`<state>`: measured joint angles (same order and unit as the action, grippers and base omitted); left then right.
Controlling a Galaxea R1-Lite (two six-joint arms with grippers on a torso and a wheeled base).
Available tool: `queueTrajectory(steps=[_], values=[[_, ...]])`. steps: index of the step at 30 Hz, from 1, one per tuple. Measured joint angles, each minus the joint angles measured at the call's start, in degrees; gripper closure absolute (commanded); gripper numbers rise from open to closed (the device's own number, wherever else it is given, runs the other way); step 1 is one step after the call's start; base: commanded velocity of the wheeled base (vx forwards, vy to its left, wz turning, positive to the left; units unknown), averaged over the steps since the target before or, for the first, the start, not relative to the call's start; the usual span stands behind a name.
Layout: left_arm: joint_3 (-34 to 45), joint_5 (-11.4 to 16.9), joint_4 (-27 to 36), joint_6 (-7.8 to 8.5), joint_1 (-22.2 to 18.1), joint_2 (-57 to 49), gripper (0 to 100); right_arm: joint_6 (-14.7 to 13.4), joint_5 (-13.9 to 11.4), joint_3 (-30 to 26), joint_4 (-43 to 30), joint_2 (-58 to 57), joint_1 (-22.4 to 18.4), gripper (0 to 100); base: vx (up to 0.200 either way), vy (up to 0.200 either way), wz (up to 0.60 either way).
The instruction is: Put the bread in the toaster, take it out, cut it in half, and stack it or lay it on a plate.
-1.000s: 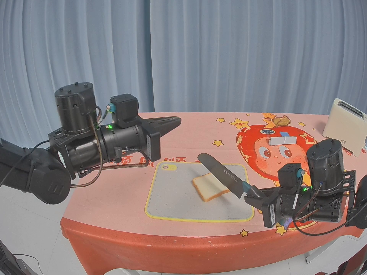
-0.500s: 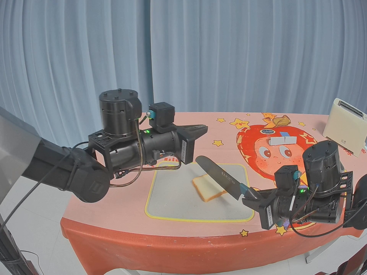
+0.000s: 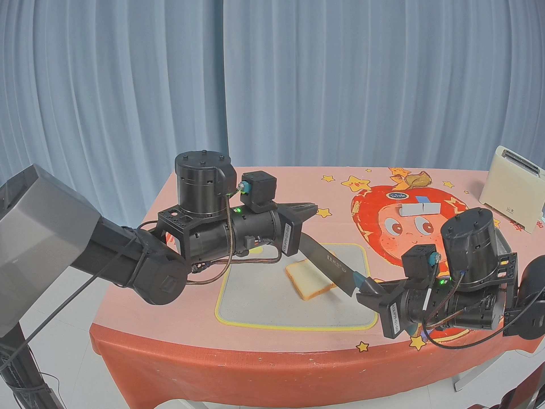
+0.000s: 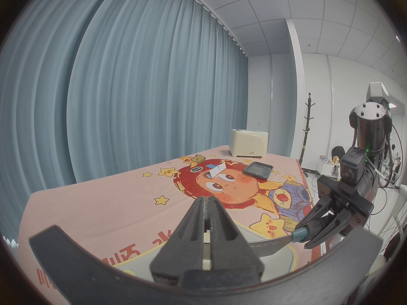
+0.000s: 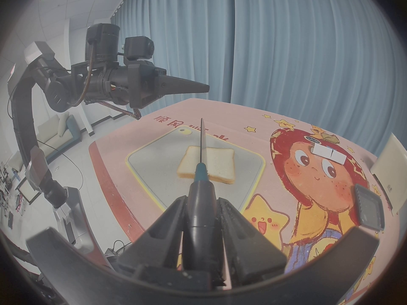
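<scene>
A slice of bread (image 3: 306,279) lies flat on the grey cutting board (image 3: 255,302) with a yellow rim, near the table's front. My right gripper (image 3: 372,287) is shut on the handle of a knife (image 3: 328,261). Its dark blade slants up and leftward over the bread's right part; in the right wrist view the knife (image 5: 202,142) runs over the middle of the bread (image 5: 218,164). My left gripper (image 3: 308,207) is shut with nothing in it and hovers above the board's far edge, just past the knife's tip. The cream toaster (image 3: 514,187) stands at the far right.
A dark square plate (image 5: 369,206) lies on the cartoon tablecloth between the board and the toaster (image 4: 249,142). A white and blue tag (image 3: 419,209) sits on the printed face. The table's front edge runs just below the board.
My left arm has swung right from the table's left side to over the board's far edge, its gripper staying shut. The right arm has crept slightly left, keeping the knife over the bread.
</scene>
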<state>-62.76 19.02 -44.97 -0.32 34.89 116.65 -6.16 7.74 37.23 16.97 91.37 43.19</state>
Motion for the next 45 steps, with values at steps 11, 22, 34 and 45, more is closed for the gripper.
queueTrajectory(steps=[11, 22, 34, 45], values=[[-1.00, 0.06, -1.41, -0.04, 0.69, 3.25, 100, 0.00, 0.09, 0.56, -0.02, 1.07, -0.22, 100, 0.000, 0.000, 0.00], [-1.60, -0.02, -1.61, -0.04, 0.85, 6.08, 100, 0.00, 0.09, 0.44, 0.02, 1.35, -0.23, 100, 0.000, 0.000, 0.00], [-0.83, 0.02, -4.51, -0.12, 1.02, 7.16, 100, -0.07, 0.06, 0.39, 0.00, 1.49, -0.41, 100, 0.000, 0.000, 0.00], [2.23, 0.27, -9.28, -0.20, 2.21, 7.17, 100, -0.41, 0.09, 1.07, 0.05, 2.16, -0.45, 100, 0.000, 0.000, 0.00]])
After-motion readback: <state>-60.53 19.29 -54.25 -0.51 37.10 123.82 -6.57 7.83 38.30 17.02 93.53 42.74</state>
